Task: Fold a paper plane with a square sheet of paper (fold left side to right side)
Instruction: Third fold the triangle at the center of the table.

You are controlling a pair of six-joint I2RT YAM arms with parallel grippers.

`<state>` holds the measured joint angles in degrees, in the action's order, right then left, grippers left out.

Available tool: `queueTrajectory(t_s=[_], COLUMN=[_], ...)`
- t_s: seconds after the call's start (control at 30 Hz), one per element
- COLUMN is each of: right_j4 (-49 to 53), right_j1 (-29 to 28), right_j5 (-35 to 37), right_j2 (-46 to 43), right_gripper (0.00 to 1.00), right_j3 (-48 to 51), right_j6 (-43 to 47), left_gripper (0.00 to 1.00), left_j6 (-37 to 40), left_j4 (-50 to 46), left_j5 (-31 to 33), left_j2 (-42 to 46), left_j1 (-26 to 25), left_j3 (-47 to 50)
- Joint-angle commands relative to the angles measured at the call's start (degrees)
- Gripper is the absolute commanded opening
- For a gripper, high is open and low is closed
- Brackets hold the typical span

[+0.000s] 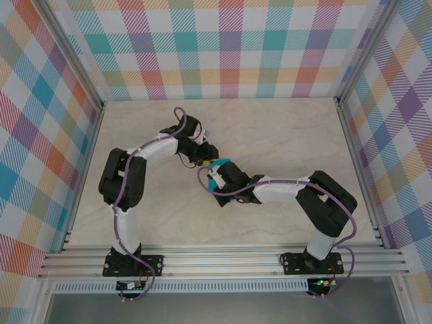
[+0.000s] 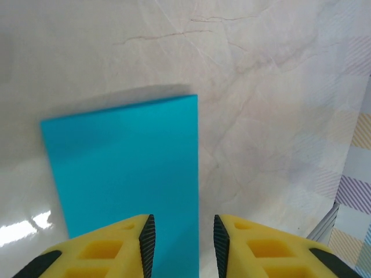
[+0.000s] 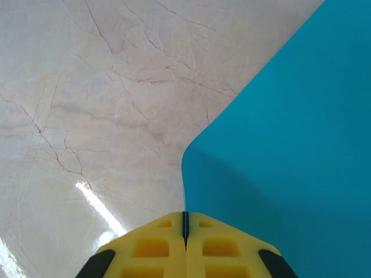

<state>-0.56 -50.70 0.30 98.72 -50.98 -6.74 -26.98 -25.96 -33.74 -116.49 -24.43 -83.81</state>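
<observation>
Pinching an edge of the thin cyan-blue square sheet of paper (image 3: 290,145) in the shut right hand (image 3: 185,219); hovering just above it, left hand (image 2: 184,230) parted. Apparently halved only; nose and wing creases left.

table (image 1: 290,135): pale marble-veined top, glossy | walls (image 1: 223,47): pastel plaid, three sides | rails (image 1: 223,260): aluminium, near edge

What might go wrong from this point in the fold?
1. The right gripper is shut on the paper at one point on its edge; a pull may tear or skew it.
2. The left gripper is open over the paper's edge and pins nothing; the paper may slide on the glossy table and crease crookedly.
</observation>
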Motion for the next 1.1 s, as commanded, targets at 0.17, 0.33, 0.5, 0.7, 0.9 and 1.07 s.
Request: queueTrajectory(t_s=[0.17,0.33,0.5,0.7,0.9,1.07], right_j4=[-1.64,-1.3,-0.01,0.53,1.74,2.92], right_j1=[0.66,1.94,4.51,8.45,11.41,13.41], right_j5=[-2.47,-5.54,-9.36,-12.34,-13.04,-13.9], right_j2=[-1.18,-1.44,-1.77,-1.47,0.11,1.92], right_gripper=[0.0,0.0,0.0,0.0,0.0,0.0], right_j3=[1.06,0.97,0.96,1.41,0.49,-1.14], right_j6=[-2.36,-3.61,-5.91,-9.6,-11.52,-11.92], left_gripper=[0.31,0.29,0.29,0.28,0.27,0.26], left_j6=[3.0,3.75,4.48,5.0,5.1,5.06], left_j4=[-4.66,-5.16,-5.84,-6.04,-6.04,-5.86], left_j5=[-1.84,0.6,2.61,3.28,3.39,3.41], left_j2=[-10.0,-11.17,-11.7,-12.16,-12.37,-12.45], left_j1=[-2.9,-3.56,-3.74,-3.86,-3.97,-4.05], left_j3=[-7.69,-6.13,-4.53,-4.25,-4.26,-4.17])
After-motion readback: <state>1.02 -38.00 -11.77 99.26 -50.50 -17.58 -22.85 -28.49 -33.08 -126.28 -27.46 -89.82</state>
